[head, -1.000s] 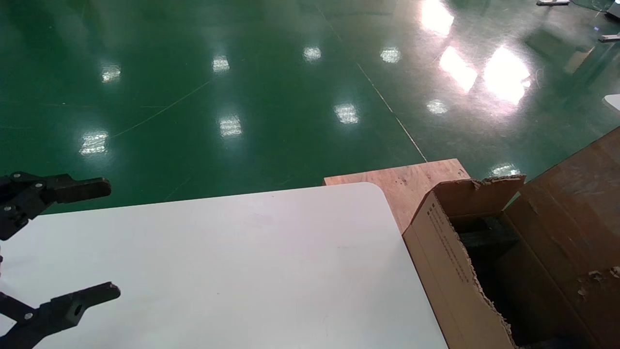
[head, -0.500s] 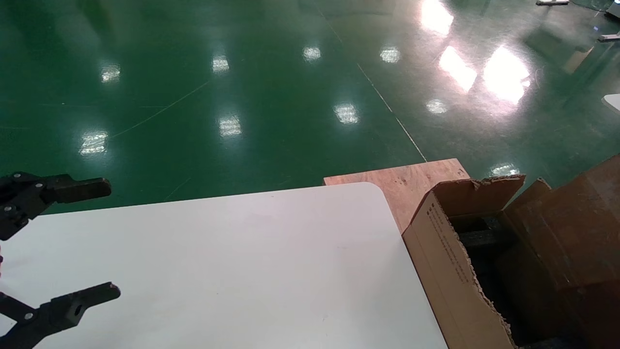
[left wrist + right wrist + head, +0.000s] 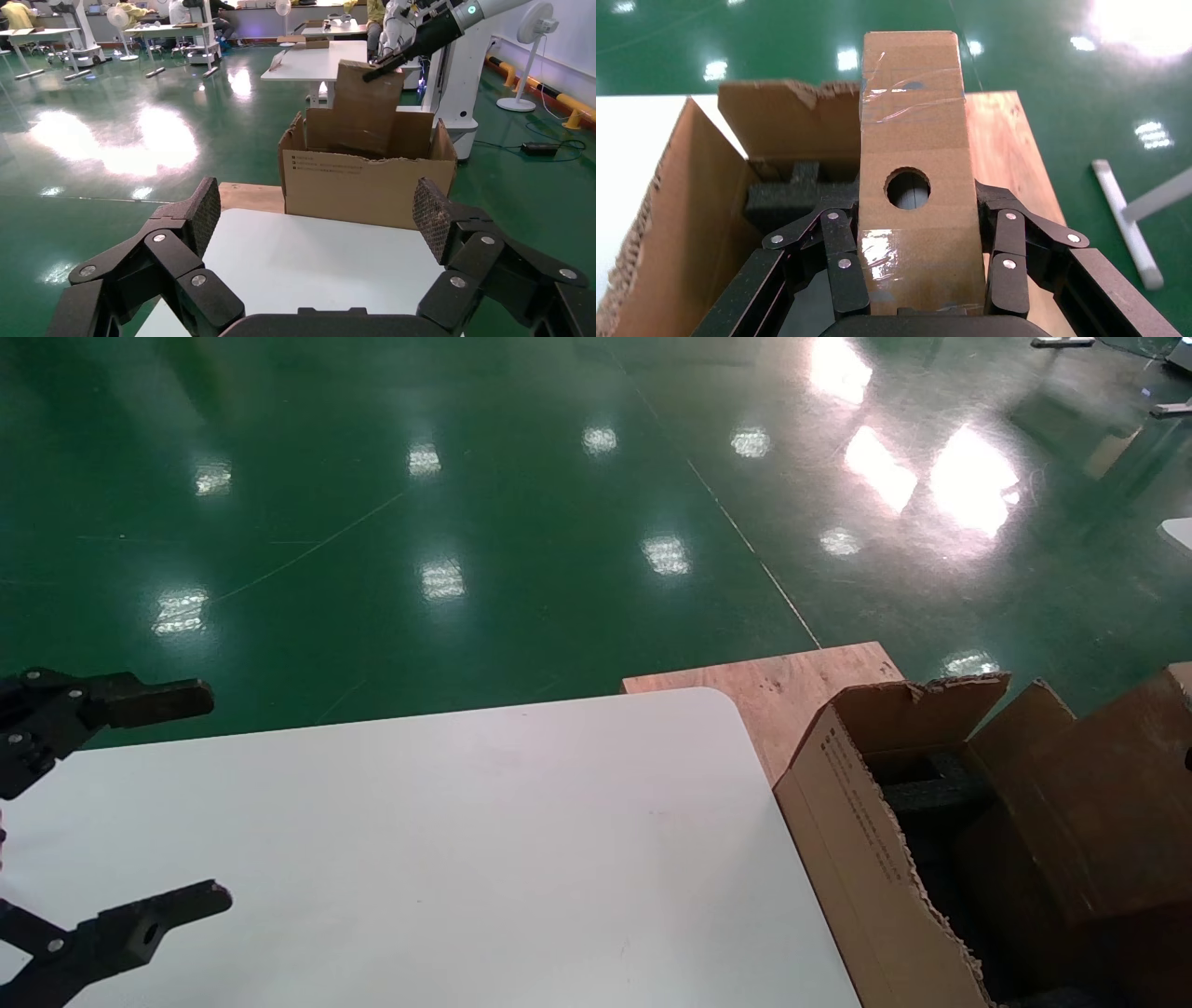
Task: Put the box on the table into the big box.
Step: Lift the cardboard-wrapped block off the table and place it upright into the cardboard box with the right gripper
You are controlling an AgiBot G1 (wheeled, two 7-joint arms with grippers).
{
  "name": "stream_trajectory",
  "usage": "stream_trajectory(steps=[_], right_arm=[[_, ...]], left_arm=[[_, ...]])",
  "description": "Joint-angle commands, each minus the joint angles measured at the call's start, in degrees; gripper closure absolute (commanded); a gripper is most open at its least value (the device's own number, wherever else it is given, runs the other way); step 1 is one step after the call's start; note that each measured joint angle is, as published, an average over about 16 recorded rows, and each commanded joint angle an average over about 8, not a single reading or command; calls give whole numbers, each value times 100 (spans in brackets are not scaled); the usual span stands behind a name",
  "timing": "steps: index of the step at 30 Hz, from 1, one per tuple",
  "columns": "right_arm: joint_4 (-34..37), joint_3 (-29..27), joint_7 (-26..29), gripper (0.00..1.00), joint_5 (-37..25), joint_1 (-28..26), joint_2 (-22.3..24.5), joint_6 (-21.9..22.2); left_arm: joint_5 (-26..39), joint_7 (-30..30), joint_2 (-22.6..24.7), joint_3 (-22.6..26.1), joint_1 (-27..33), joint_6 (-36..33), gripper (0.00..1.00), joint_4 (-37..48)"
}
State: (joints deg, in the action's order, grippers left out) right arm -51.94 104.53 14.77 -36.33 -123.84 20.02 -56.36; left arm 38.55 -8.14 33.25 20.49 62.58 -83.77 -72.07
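Note:
The box point(image 3: 912, 133), flat brown cardboard with glossy tape and a round hole, is clamped between the fingers point(image 3: 838, 239) of my right gripper point(image 3: 916, 217), which is shut on it. It stands on end over the big box point(image 3: 838, 812), a torn-edged carton beside the table point(image 3: 447, 840). Its lower end dips below the carton's rim, above black foam point(image 3: 782, 200). In the left wrist view the box point(image 3: 365, 105) rises out of the big box point(image 3: 365, 186), held at its top by the right gripper point(image 3: 393, 60). My left gripper point(image 3: 200, 798) hangs open over the table's left side, holding nothing.
A brown plywood board point(image 3: 782, 686) lies under the carton, past the table's far right corner. Glossy green floor point(image 3: 466, 523) lies beyond. The left wrist view shows other white tables point(image 3: 316, 63) and a robot stand point(image 3: 464, 84) behind the carton.
The box in my right gripper has come down into the carton's opening, and its top edge sits much lower in the head view. The left gripper has not moved.

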Motion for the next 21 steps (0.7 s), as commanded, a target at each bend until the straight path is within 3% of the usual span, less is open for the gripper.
stream_trajectory(steps=[1, 21], right_arm=[[67, 94, -18, 100, 4, -6, 3, -10], [523, 1276, -496, 100, 402, -732, -250, 189]], left_arm=[[0, 0, 0, 0, 0, 0, 0, 0], [-1, 0, 0, 1, 0, 0, 0, 0]])
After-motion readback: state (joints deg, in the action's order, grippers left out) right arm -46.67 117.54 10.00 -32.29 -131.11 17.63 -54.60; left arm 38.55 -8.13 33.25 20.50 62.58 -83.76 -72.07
